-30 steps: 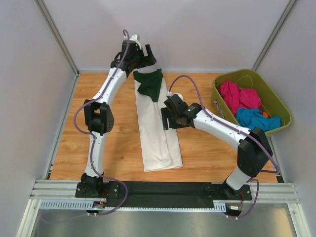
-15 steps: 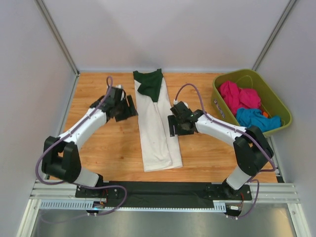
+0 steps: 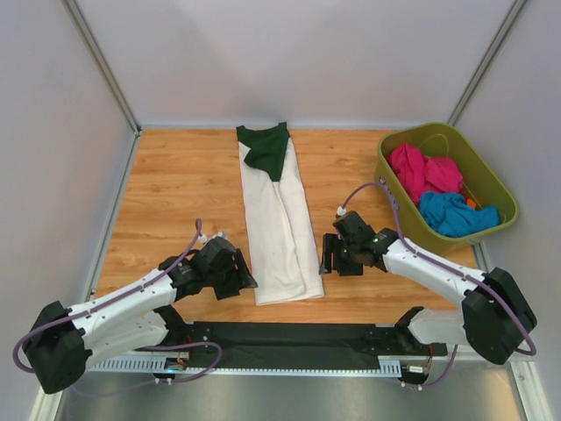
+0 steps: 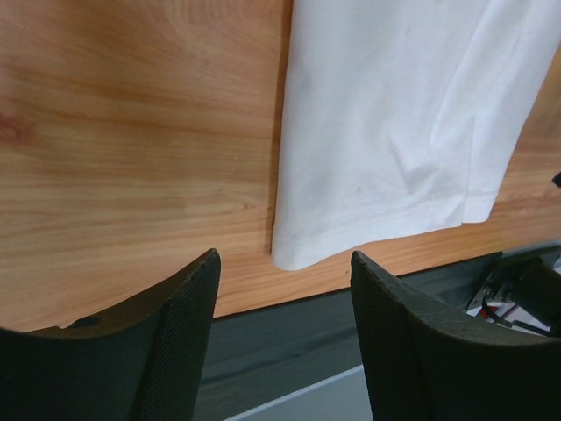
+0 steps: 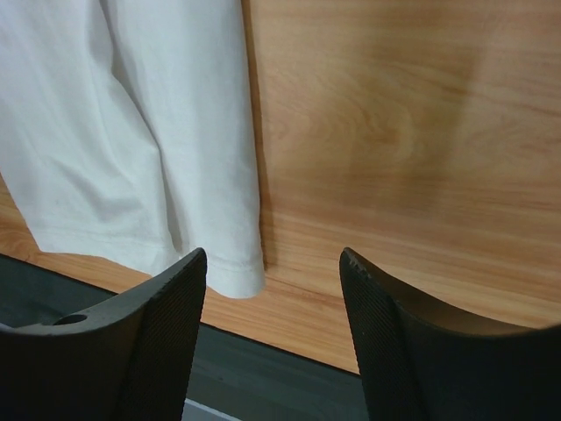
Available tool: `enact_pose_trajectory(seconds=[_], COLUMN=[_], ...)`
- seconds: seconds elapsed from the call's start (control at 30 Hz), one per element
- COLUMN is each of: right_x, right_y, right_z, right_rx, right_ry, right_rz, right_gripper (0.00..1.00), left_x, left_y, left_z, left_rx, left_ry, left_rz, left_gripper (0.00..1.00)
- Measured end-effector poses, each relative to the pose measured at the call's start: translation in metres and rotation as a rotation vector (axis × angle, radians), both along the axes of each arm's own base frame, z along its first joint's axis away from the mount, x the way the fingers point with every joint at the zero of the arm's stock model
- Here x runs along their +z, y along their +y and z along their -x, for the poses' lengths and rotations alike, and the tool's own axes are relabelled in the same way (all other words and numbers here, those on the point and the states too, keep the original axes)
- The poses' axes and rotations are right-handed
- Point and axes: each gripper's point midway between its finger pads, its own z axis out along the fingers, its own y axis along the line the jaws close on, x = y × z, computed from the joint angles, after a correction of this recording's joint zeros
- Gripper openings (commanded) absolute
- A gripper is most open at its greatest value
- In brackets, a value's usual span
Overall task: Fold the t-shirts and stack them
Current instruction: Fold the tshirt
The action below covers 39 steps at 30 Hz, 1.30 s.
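One t-shirt [image 3: 279,224] lies on the wooden table, folded into a long narrow white strip with its dark green sleeve and neckband at the far end. My left gripper [image 3: 241,281] sits low beside the near left corner of the hem, open and empty. My right gripper [image 3: 328,261] is beside the near right corner, also open and empty. In the left wrist view the hem corner of the t-shirt [image 4: 394,132] lies just beyond the gripper [image 4: 282,256]. The right wrist view has the t-shirt [image 5: 131,132] ahead and to the left of the gripper [image 5: 272,254]. Neither gripper touches the cloth.
An olive-green tub [image 3: 386,167] stands at the right, holding pink [image 3: 421,171] and blue [image 3: 451,212] garments. The black base rail [image 3: 289,338] runs along the near table edge just below the hem. Grey walls enclose the table on three sides.
Both arms have swept toward the near edge: the left from the shirt's far end down to the hem's left corner, the right from mid-shirt to the hem's right corner. Both jaws narrowed somewhat.
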Motion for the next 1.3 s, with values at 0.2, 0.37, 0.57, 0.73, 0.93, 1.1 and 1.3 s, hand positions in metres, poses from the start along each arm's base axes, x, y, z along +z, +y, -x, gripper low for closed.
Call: enact_pose_trajectory(seconds=[0.2, 0.37, 0.57, 0.73, 0.93, 1.1, 1.3], right_x=[-0.025, -0.029, -0.027, -0.033, -0.033, -0.033, -0.033], right_y=[-0.005, 0.001, 0.013, 0.014, 0.017, 0.025, 0.051], right_z=[0.023, 0.025, 0.024, 0.029, 0.031, 0.037, 0.057], right_rx=[-0.028, -0.054, -0.064, -0.083, -0.115, -0.120, -0.078], right_ry=[0.071, 0.087, 0.076, 0.097, 0.096, 0.105, 0.133], right_rz=[-0.032, -0.078, -0.127, -0.145, -0.185, -0.219, -0.256], right_gripper=[0.61, 0.60, 0.60, 0.59, 0.56, 0.55, 0.54], left_x=[-0.019, -0.024, -0.033, -0.038, -0.042, -0.038, -0.034], left_y=[-0.002, -0.010, -0.018, -0.024, -0.021, -0.003, 0.016], left_z=[0.014, 0.014, 0.018, 0.019, 0.020, 0.022, 0.025], left_rx=[0.052, 0.051, 0.043, 0.035, 0.037, 0.063, 0.082], left_ry=[0.056, 0.074, 0.102, 0.114, 0.127, 0.102, 0.079], left_rz=[-0.003, 0.011, 0.026, 0.025, -0.001, -0.056, -0.114], left_gripper=[0.64, 0.62, 0.44, 0.19, 0.00, 0.00, 0.00])
